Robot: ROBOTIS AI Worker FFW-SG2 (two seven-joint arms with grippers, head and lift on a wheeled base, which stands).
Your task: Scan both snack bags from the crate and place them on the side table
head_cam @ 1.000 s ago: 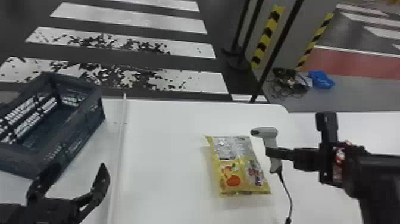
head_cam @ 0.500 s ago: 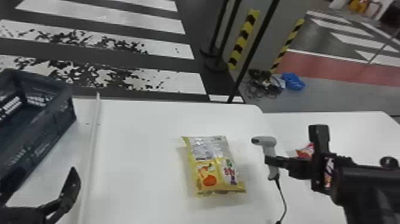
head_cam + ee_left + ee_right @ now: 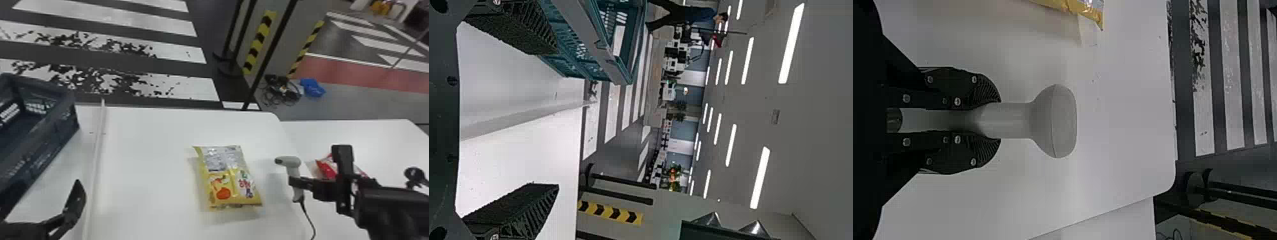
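Note:
My right gripper (image 3: 297, 185) is shut on the handle of the grey scanner (image 3: 292, 162), right of the yellow snack bag (image 3: 225, 178) lying flat on the white table. In the right wrist view, the gripper (image 3: 990, 121) clasps the scanner (image 3: 1053, 121), with the bag's corner (image 3: 1088, 10) near. A red snack bag (image 3: 328, 167) lies on the side table (image 3: 383, 137), partly behind the right arm. At lower left is my left gripper (image 3: 76, 198), near the dark crate (image 3: 41, 134); in the left wrist view the gripper (image 3: 554, 117) stands open and unloaded, beside the crate (image 3: 579, 40).
A pale raised strip (image 3: 97, 166) runs along the table (image 3: 146, 134) between the crate and the yellow bag. The scanner's cable (image 3: 308, 217) hangs toward the front. Beyond the tables are dark posts and striped panels.
The head view has swung to the right, so the crate and yellow bag sit farther left in it and the red bag has come into sight. The right gripper still holds the scanner.

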